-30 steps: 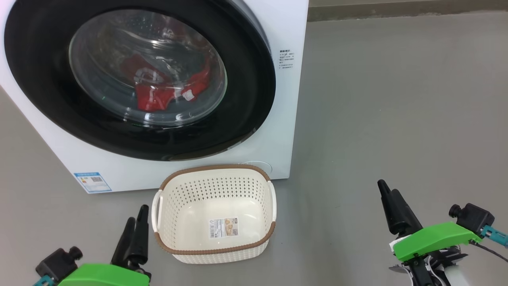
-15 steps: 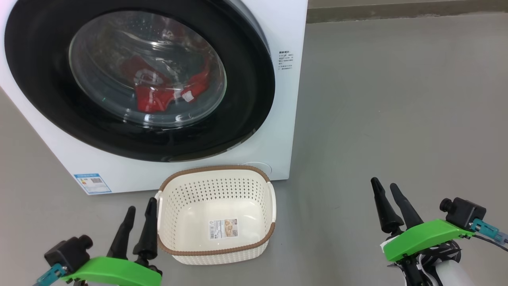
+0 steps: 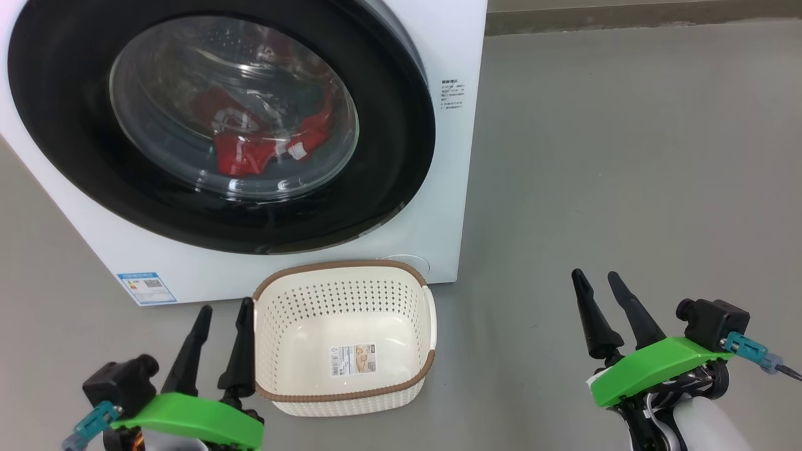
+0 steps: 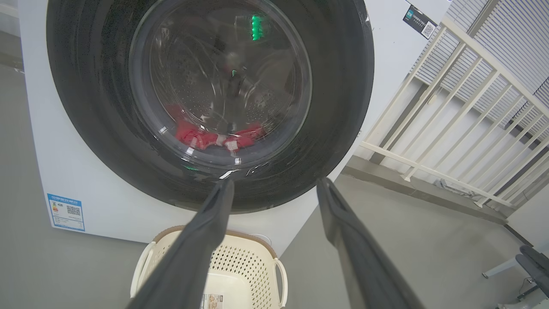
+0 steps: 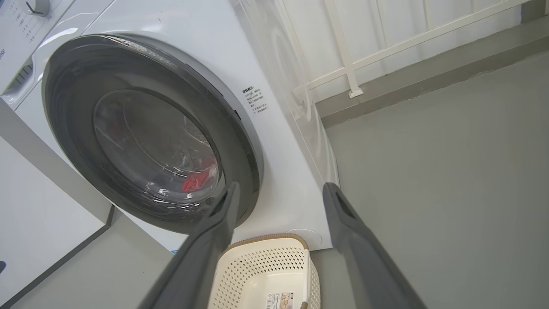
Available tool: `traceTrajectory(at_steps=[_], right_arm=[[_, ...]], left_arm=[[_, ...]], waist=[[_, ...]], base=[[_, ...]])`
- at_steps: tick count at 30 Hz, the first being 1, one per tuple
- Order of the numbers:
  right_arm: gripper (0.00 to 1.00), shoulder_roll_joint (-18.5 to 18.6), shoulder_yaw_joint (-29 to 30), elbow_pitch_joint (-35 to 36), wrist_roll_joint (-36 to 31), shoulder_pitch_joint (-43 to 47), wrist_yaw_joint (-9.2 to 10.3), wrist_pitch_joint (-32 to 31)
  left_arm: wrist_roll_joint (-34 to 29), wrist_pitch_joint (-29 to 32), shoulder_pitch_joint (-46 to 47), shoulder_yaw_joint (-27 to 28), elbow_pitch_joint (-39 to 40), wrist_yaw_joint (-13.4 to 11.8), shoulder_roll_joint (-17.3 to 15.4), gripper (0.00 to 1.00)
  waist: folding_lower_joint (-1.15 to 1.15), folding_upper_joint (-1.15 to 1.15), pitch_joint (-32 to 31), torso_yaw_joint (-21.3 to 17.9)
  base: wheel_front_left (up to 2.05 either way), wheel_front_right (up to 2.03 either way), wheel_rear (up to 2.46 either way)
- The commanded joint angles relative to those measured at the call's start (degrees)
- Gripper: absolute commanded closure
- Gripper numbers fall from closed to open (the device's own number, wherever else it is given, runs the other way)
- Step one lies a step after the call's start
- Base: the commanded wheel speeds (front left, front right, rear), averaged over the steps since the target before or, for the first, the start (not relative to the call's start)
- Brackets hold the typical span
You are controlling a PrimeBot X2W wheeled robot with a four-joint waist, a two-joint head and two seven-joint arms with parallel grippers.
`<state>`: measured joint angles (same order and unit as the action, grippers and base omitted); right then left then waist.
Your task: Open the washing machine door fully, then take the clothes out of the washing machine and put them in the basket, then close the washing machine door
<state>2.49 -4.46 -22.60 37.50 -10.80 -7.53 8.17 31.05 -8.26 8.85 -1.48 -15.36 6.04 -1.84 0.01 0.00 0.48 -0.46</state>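
Note:
The white washing machine [image 3: 454,50] stands at the upper left, its black-rimmed round door [image 3: 69,144] closed against the front. Red clothes [image 3: 250,153] lie in the drum behind the glass, seen also as clothes [image 4: 201,137] in the left wrist view. A cream perforated basket [image 3: 341,391] with a brown rim sits on the floor just before the machine, nothing but a label inside. My left gripper [image 3: 225,308] is open beside the basket's left edge. My right gripper [image 3: 595,274] is open over bare floor to the basket's right. Neither holds anything.
Grey floor [image 3: 626,156] stretches to the right of the machine. A cream railing [image 4: 450,107] and a low kerb run behind and to the right. A blue sticker [image 3: 146,287] marks the machine's lower left corner.
Both grippers have risen and edged forward: the left toward the basket's left edge, the right up and slightly left. Machine, door and basket have not moved.

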Motion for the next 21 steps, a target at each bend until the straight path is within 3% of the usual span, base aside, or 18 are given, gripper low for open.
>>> traceTrajectory(at_steps=[1, 21], right_arm=[[0.00, 0.28, -1.32, 1.18, -2.37, -2.81, 0.03, 1.06], [0.00, 0.34, -3.39, 1.27, -15.14, -5.02, 0.04, 4.18]], left_arm=[[-2.38, -0.93, 3.16, 1.06, 1.71, -0.11, -0.83, 0.00], [-14.44, -4.07, 5.63, 1.13, -0.47, -0.55, -0.94, 0.00]], waist=[[0.00, 0.00, 0.05, 0.03], [0.00, 0.00, 0.63, -0.15]], base=[[0.00, 0.00, 0.00], [0.00, 0.00, 0.00]])
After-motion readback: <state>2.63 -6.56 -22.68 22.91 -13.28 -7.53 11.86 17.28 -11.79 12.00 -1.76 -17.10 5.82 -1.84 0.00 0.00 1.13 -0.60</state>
